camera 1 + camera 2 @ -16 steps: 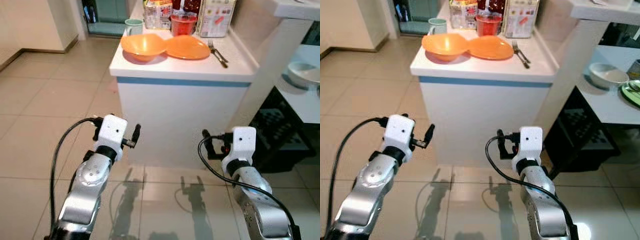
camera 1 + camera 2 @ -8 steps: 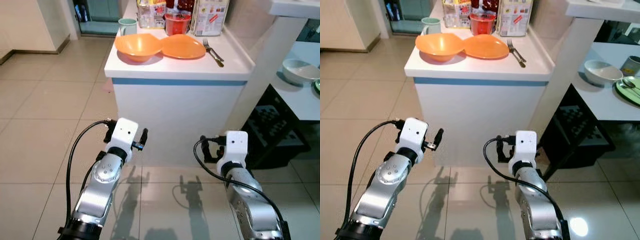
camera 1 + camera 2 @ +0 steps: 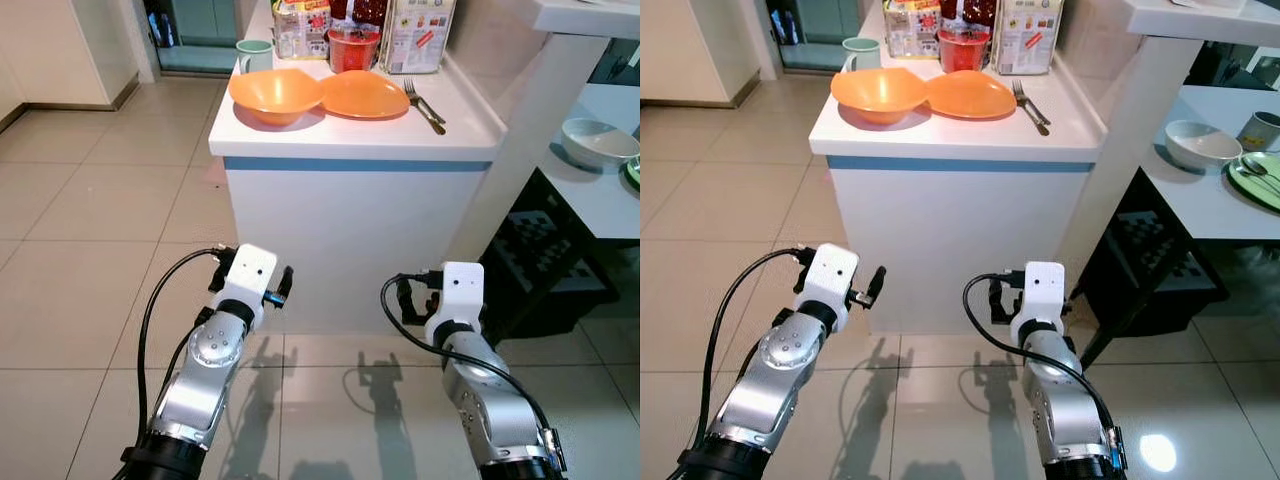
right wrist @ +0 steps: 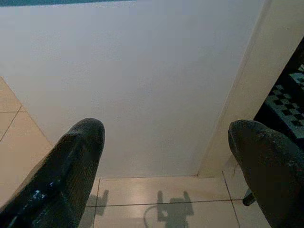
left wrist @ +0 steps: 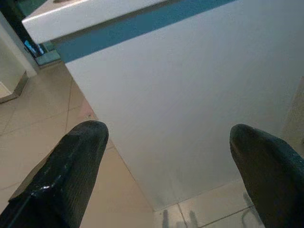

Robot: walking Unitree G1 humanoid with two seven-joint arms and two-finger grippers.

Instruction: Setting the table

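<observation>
Worktop: white, blue band under its edge, standing on a tiled floor ahead of the robot.

On the worktop:
- Orange bowl, near the left front corner.
- Orange plate, just right of the bowl, rims touching or overlapping.
- Fork and a second utensil, lying right of the plate near the right edge.
- Green mug, behind the bowl.
- Red lidded cup, behind the plate, among cartons and packets along the back.

Second table, to the right, lower and pale:
- White bowl.
- Green plate with cutlery on it, at the picture's edge, and a mug behind; the right eye view takes these in more fully than the left eye view.
- Black crate beneath.

Left tool: held low before the worktop's white front panel, well below the dishes; fingers spread wide, holding nothing. Its wrist view adds the blue band and floor to one side.

Right tool: likewise low and facing the panel, fingers spread wide, holding nothing. Its wrist view adds the panel's corner post and part of the crate.
</observation>
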